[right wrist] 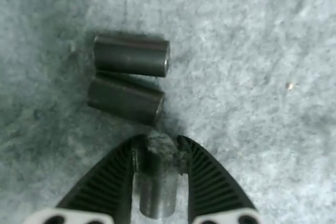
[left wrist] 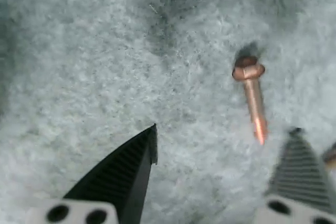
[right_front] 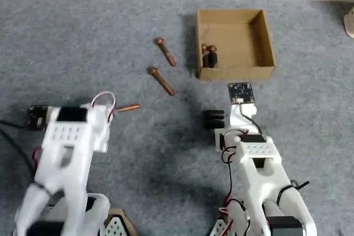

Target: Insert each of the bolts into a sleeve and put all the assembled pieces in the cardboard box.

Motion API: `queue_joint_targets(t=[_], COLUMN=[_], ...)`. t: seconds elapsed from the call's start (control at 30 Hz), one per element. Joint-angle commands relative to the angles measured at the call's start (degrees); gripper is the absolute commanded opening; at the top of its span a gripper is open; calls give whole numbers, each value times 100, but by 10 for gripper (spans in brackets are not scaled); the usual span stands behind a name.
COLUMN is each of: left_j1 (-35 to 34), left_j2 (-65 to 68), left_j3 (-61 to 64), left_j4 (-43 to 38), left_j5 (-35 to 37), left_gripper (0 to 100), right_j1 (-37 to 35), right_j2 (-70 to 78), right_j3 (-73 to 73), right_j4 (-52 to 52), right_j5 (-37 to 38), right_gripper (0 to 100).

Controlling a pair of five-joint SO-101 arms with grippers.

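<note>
1. The left gripper [left wrist: 224, 129] hangs over the grey desk [right_front: 83, 37], its fingers [left wrist: 131, 171] released and spread wide.
2. A copper bolt [left wrist: 252, 95] lies on the desk just beyond these fingers.
3. The right gripper [right wrist: 160, 142] has its fingers clenched on a dark sleeve [right wrist: 155, 187].
4. A second sleeve [right wrist: 131, 55] and a third sleeve [right wrist: 126, 99] lie side by side just ahead of the right gripper.
5. A second bolt [right_front: 166, 51] and a third bolt [right_front: 161, 80] lie loose beside the cardboard box [right_front: 238, 72].
6. Assembled pieces [right_front: 209, 54] stand inside the box against its wall.
</note>
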Motion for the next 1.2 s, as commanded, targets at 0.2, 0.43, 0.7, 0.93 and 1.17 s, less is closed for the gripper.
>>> queue_joint_targets(t=[0.2, 0.43, 0.7, 0.93, 1.17], left_j1=[497, 549, 409, -145, -207], left_j2=[1903, 2703, 3679, 4356, 5086], left_j3=[-1525, -2237, -2818, -3521, -4031], left_j4=[62, 62, 53, 26, 26], left_j5=[888, 1503, 1609, 1609, 1574], left_gripper=[287, 284, 284, 284, 284], right_j1=[-66, -66, -57, -57, -57], right_j2=[-127, -127, -127, -127, -127], right_j3=[13, 13, 13, 13, 13], right_j4=[-57, -57, -57, -57, -57], right_j5=[-26, -26, -44, -44, -53], right_gripper=[4, 4, 4, 5, 5])
